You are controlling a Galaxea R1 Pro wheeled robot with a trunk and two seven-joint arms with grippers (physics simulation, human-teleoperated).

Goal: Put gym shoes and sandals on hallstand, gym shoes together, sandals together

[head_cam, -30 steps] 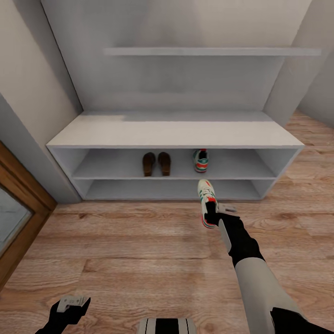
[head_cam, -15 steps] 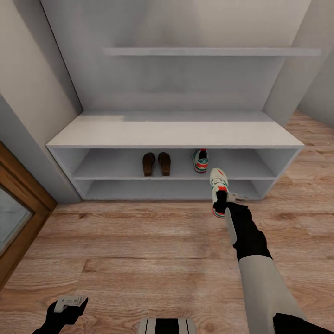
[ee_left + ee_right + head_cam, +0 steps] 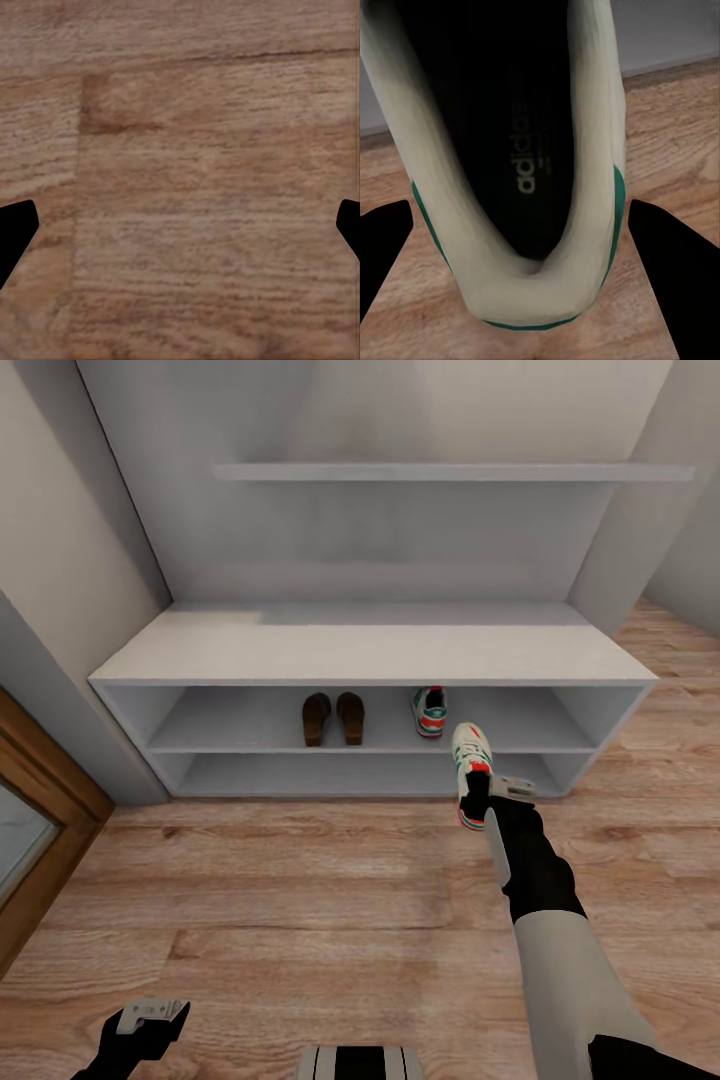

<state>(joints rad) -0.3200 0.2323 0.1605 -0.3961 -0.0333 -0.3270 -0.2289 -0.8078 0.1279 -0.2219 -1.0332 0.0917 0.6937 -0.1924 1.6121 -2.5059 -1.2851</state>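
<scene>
Up front, on the right gripper: clamped at the heel of a gym shoe, held above the corridor floor just before the front edge of the hallstand, toe toward the upper shelf slot, right of the other gym shoe. White upper, green side stripes, red-orange on tongue and sole. From the right wrist camera, looked straight into that shoe: dark insole with a pale brand word, cream collar, green trim at the heel, black fingers flanking both sides, against the heel.

Low at the near left, the left gripper: hung over bare planks, well apart from the rack. From its own camera, black fingertips stood wide apart at the picture's sides, nothing between but wood grain.

Farther out, on the upper shelf slot: second gym shoe right of centre, same green and red colouring, set near the shelf's front edge. Left of it, around centre, two sandals, brown, side by side and nearly touching. Above the bench top, a floating wall shelf, pale grey. At the far left, a wood door frame.
</scene>
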